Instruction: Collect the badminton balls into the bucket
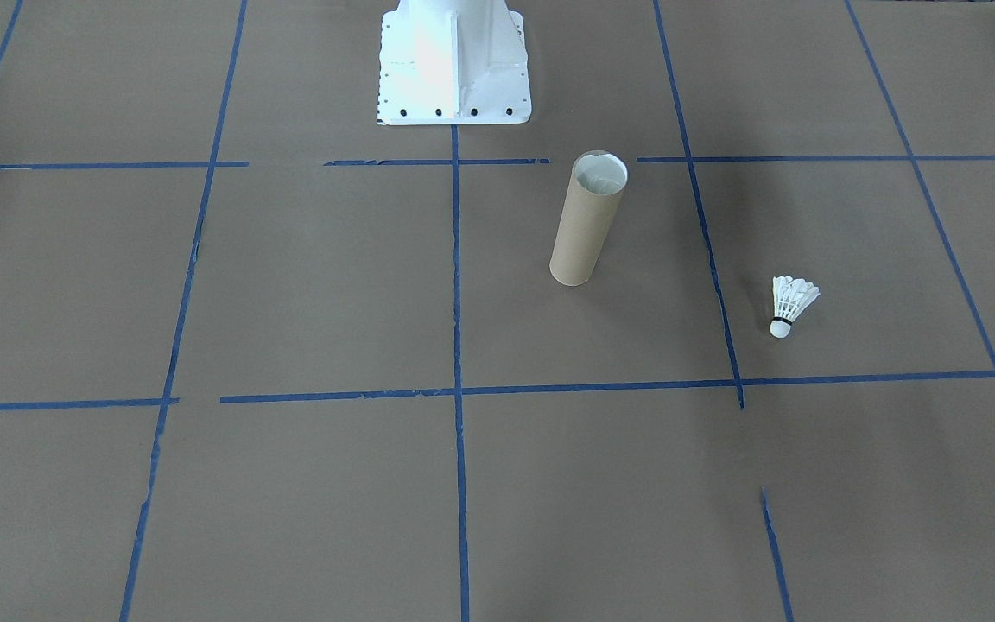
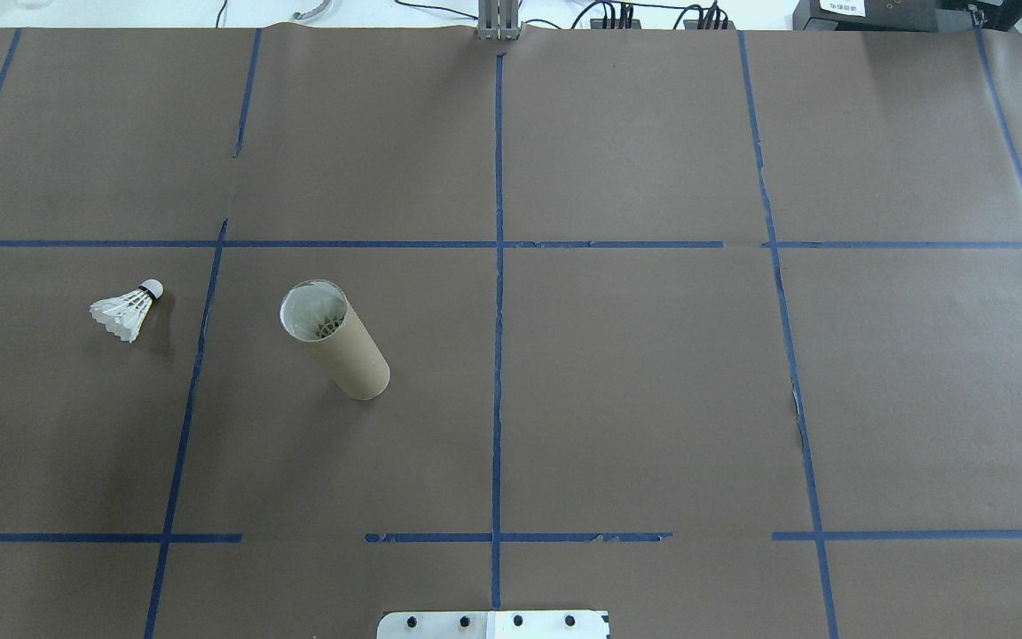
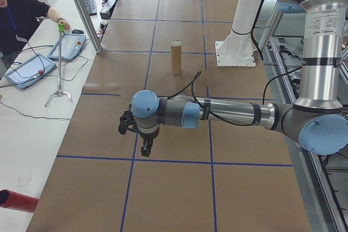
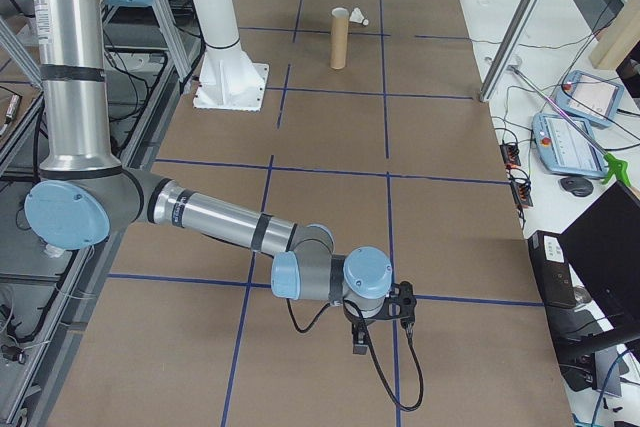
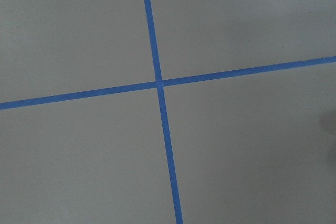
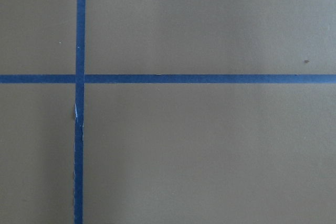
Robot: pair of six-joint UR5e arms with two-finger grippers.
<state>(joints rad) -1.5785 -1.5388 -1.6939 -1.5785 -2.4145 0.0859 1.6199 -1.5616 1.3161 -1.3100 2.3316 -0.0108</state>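
Neither gripper shows its fingers clearly: the left gripper (image 3: 145,148) and the right gripper (image 4: 358,337) appear only in the side views, so whether they are wide or narrow cannot be told; neither seems to carry anything. Both hang high over the table ends, well apart from the work, and each wrist camera sees only brown paper crossed by blue tape, which suggests the arms are parked out of the way. The bucket (image 2: 334,340), a tall cardboard tube, stands upright near the middle of the table on the robot's left half, its open mouth up so shuttlecocks can be dropped in; feathers show inside it in the overhead view, so at least one seems collected already. One shuttlecock (image 2: 127,310) lies on its side, apart from the bucket, farther to the robot's left, across a tape line. The left arm looks the natural one to fetch it. The table (image 2: 653,399) is covered in brown paper gridded with blue tape (image 2: 498,355); the white robot base (image 1: 454,65) stands at its edge, and a person (image 3: 22,17) is beside a bench with tablets (image 3: 30,70).
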